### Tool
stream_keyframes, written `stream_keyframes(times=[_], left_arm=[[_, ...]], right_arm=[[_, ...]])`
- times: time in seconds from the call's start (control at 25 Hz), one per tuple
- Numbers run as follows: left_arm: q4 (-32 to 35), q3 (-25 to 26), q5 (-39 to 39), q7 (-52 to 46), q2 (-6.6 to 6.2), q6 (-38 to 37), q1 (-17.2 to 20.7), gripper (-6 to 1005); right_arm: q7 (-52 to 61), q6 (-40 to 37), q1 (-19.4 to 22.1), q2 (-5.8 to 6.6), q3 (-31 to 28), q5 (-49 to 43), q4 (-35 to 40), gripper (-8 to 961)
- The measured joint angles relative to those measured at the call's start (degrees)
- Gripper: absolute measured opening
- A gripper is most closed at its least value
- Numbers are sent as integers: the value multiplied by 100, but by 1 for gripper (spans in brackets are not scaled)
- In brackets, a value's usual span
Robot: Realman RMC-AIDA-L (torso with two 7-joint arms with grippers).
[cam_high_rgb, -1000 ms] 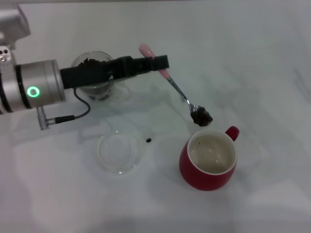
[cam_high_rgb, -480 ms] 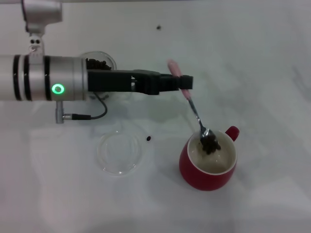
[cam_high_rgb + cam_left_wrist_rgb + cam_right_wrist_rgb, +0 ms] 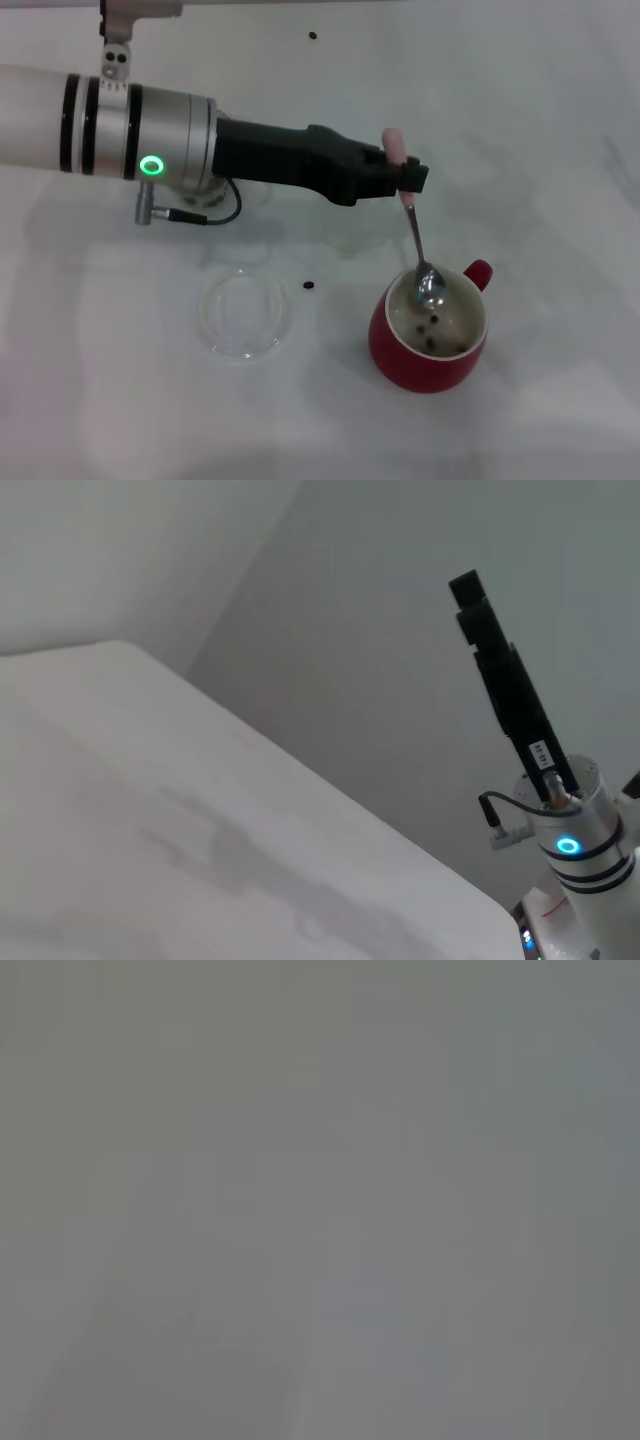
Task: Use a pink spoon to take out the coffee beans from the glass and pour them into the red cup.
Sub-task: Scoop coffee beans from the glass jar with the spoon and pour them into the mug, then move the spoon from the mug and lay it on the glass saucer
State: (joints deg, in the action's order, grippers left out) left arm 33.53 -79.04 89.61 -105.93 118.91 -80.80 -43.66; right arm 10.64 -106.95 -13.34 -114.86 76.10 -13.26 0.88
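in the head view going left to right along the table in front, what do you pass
clear glass saucer → stray coffee bean → red cup, with the pink spoon held by the left gripper dipping into it and coffee beans inside

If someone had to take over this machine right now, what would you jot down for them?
Left gripper: shut on the pink spoon, whose bowl dips into the red cup.
Right gripper: raised off to the side in the left wrist view.
Done: coffee beans lie in the cup; the spoon bowl looks empty.
Loose: one bean beside the clear saucer.
The glass is hidden behind the arm.
Left: probably lift the spoon, maybe scoop more.
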Motion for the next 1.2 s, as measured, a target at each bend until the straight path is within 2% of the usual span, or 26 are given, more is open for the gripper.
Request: stream_keyframes(times=[0.32,0.44,0.64,0.72,1.0,1.2], left_arm=[[406,23,-9,42,-14,-26,68,123],[587,140,-36,-46,-46,-189,202,124],[1188,636,-27,-213,-146,-538,802,125],[1433,947,-67,-244,-193,-722,1171,124],[1588,1731,-79,-176,-189,-984,2052,123],[1462,1886,-80,107,-122,-955,2551,125]], right_arm=[[0,-93,4,2,13,-26,4,756],[7,-167,18,-7,9,-24,7,756],[166,-313,33,-23,34,-24,-3,756],[252,-444,51,-24,14,-9,-39,756],[431,-714,230,-3,-3,11,42,757],[472,-752,322,14,-7,16,65,757]])
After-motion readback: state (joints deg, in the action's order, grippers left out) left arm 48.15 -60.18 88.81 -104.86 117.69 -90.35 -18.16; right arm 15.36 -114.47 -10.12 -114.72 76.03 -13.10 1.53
